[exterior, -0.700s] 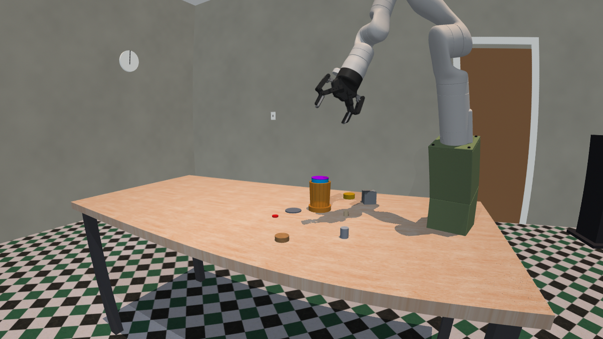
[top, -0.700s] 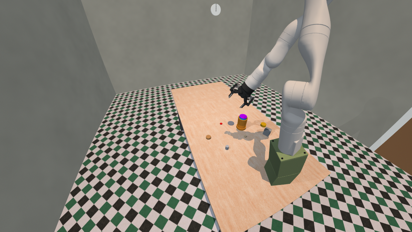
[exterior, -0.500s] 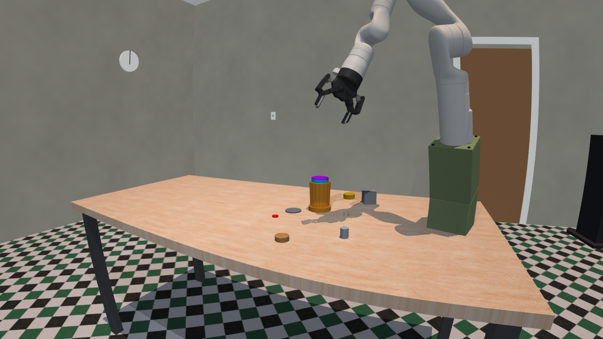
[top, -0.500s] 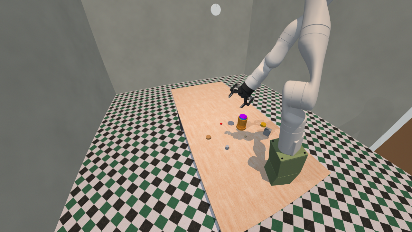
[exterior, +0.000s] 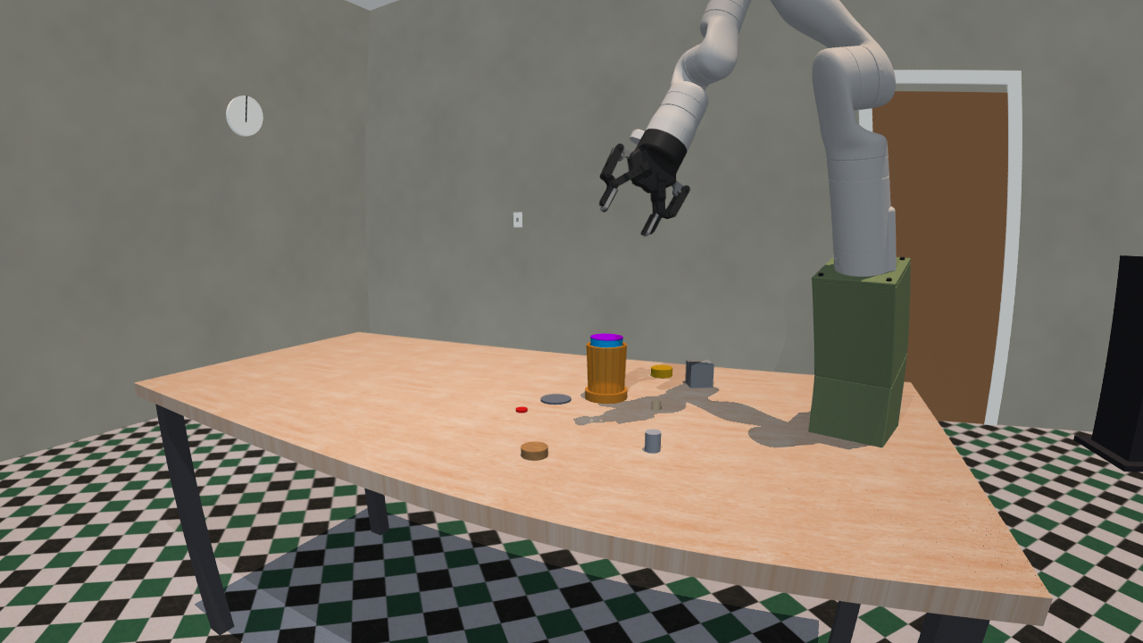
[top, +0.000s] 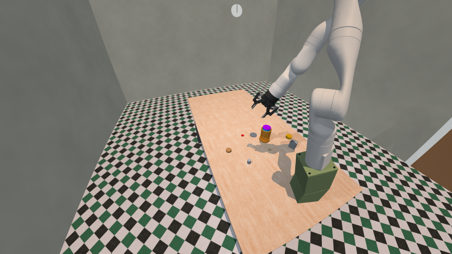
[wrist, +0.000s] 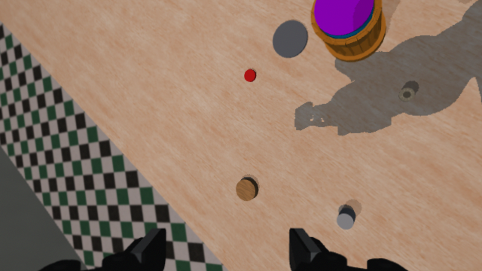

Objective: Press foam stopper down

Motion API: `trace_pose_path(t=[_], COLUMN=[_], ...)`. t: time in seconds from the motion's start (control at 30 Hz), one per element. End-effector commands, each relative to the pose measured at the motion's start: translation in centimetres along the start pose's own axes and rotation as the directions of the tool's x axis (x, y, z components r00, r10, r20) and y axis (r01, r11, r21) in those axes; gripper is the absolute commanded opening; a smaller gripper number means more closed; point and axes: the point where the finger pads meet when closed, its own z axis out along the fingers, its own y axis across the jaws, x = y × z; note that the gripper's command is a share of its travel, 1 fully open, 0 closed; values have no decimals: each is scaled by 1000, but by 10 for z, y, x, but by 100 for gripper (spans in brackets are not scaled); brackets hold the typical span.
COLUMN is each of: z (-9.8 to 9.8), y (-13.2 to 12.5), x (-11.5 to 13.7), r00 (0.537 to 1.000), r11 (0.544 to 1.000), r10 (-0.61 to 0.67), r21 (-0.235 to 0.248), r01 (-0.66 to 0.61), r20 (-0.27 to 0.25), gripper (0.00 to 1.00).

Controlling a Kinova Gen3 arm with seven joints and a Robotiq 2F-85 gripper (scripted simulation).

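Observation:
An orange ribbed jar (top: 265,135) (exterior: 605,373) (wrist: 354,38) stands upright mid-table. A blue foam stopper (top: 266,129) (exterior: 605,344) sticks up above its rim. A purple disc (top: 266,127) (exterior: 605,337) (wrist: 340,11) lies on top of the stopper. My gripper (top: 258,112) (exterior: 625,220) (wrist: 227,245) hangs high above the table, well above the jar. Its fingers are apart, tilted, and hold nothing.
By the jar lie a flat grey disc (top: 253,134) (wrist: 290,38), a red dot (top: 242,135) (wrist: 250,75), a yellow disc (top: 289,135) and a grey cube (top: 292,144). Nearer the edge are a brown disc (wrist: 246,189) and a small grey cylinder (wrist: 346,219). The green robot base (exterior: 859,352) stands at the right.

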Motion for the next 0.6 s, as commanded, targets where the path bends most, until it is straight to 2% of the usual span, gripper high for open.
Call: trace_pose_path(t=[0.0,0.1,0.2,0.33,0.4,0.57], z=[3,13,30,60,60,97], y=[-1,2,8,28,28,65], x=[7,30,64,118,118,172], r00=[1000,997,986,947,947,868], r11=[1000,997,984,936,936,830], r10=[15,68,153,291,291,430], r21=[-6,-34,-81,-166,-166,-270], r01=[-15,-69,-158,-311,-311,-489], r20=[-6,-28,-65,-138,-138,-249], gripper=[0,0,0,0,0,0])
